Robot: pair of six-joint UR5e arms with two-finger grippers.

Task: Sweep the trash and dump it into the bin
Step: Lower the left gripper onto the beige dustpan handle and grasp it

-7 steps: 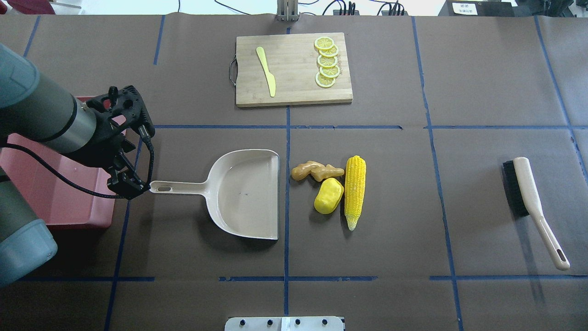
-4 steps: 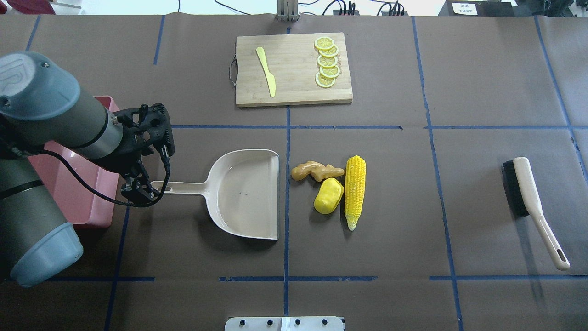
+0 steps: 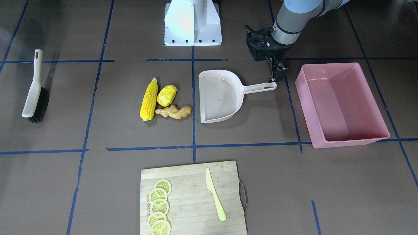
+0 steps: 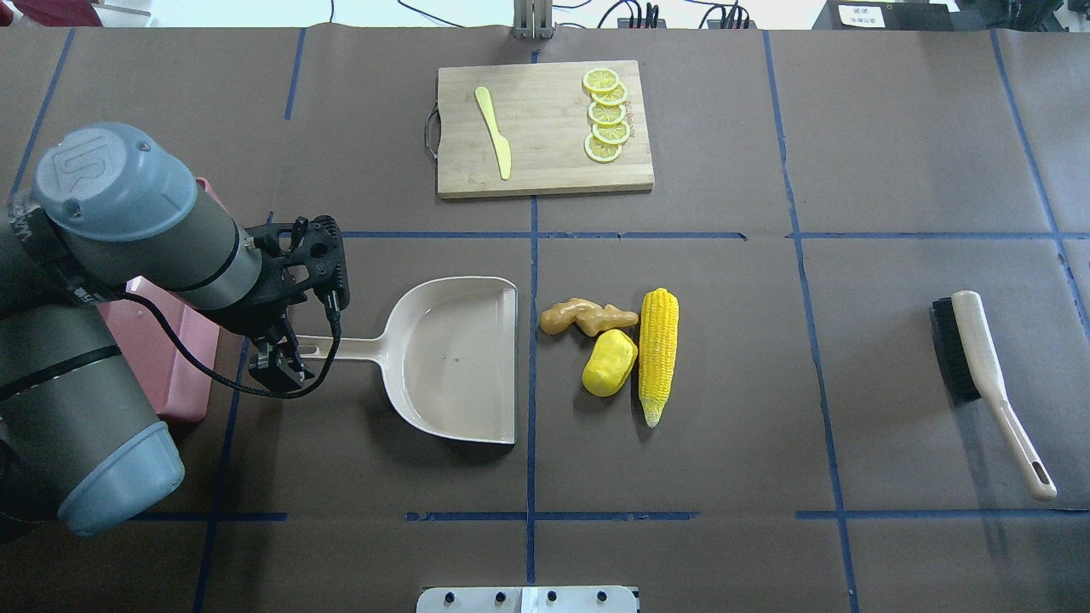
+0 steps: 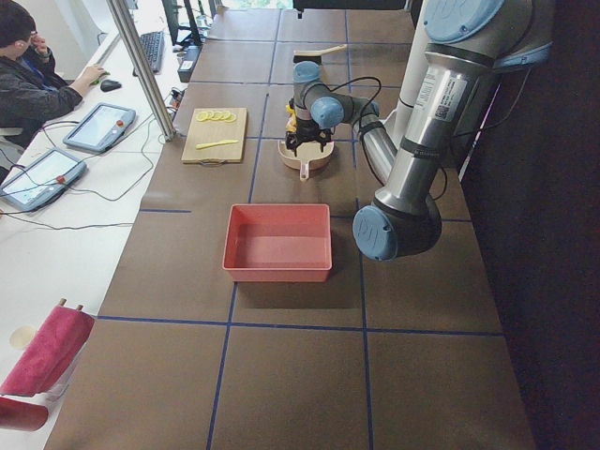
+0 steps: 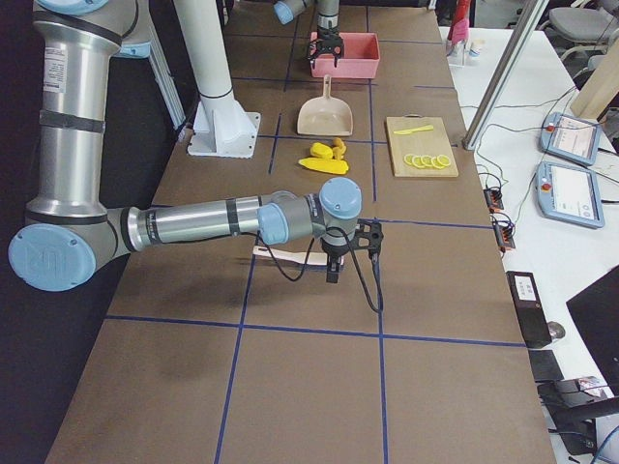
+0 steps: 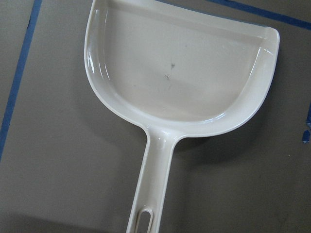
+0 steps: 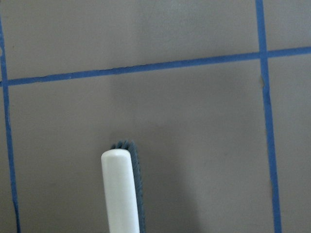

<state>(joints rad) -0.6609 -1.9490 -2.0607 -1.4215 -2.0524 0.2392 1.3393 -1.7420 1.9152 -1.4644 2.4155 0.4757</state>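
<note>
The trash lies in a group on the brown mat: a yellow corn cob, a lumpy yellow potato piece and a tan ginger root. It sits just right of the open mouth of the beige dustpan. My left gripper hangs open over the end of the dustpan handle. The pink bin stands empty beside that handle and is partly hidden under my left arm in the overhead view. My right gripper hovers over the brush; it is open.
A wooden cutting board at the far side carries several lemon slices and a pale yellow knife. A person sits at a side desk beyond the table's edge.
My left arm has lowered the gripper a little over the end of the dustpan handle. The trash, the dustpan and the brush have stayed put.
</note>
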